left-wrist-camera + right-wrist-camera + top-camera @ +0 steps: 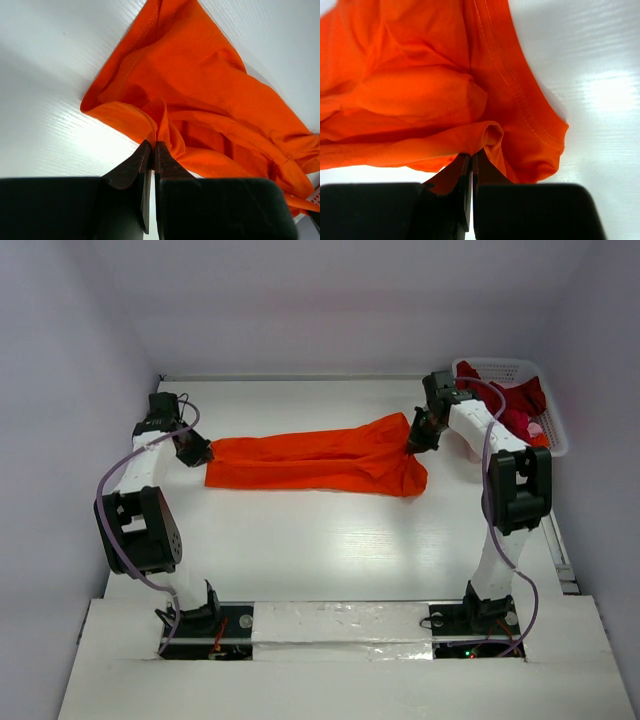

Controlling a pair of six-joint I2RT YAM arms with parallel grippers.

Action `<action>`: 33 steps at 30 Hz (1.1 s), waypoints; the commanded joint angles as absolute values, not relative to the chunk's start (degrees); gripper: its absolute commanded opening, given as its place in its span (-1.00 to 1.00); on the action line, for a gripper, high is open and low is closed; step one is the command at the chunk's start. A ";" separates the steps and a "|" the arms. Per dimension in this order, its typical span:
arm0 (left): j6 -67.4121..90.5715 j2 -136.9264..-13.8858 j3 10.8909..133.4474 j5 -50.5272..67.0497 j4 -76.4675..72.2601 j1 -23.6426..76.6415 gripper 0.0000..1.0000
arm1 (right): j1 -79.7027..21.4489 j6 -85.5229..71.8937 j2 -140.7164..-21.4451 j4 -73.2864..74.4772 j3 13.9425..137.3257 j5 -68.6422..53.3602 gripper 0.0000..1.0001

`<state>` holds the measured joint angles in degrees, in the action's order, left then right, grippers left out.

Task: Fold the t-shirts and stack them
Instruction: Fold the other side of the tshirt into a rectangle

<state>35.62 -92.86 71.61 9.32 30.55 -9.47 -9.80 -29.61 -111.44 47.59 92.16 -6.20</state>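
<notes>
A bright orange t-shirt (pixel 310 462) is stretched in a long band across the middle of the white table, between my two grippers. My left gripper (pixel 200 452) is shut on the shirt's left end; in the left wrist view a pinch of orange cloth (pixel 165 120) rises out of the closed gripper (pixel 152 145). My right gripper (pixel 415 443) is shut on the right end, where a rolled fold of the shirt (pixel 445 100) sits in the closed gripper (pixel 471 156). Dark red t-shirts (pixel 512 400) lie bunched in the basket at the back right.
A white plastic lattice basket (pixel 555 425) stands at the table's back right corner, just behind my right arm. White walls close in the table on the left, back and right. Bare table top (pixel 330 540) lies between the shirt and the arm bases.
</notes>
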 commanded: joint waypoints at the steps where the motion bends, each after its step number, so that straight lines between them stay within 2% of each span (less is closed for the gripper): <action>1: 35.60 -93.16 72.25 8.53 29.00 -9.76 -1.00 | -8.96 -28.13 -112.76 47.28 96.68 -6.15 -1.00; 15: 36.03 -96.59 74.70 7.91 28.56 -10.28 -1.00 | -8.96 -26.37 -117.77 46.14 97.21 -11.07 -1.00; 33: 36.04 -101.77 77.51 6.50 26.98 -10.28 -1.00 | -8.96 -24.96 -123.13 47.99 105.02 -7.39 -0.96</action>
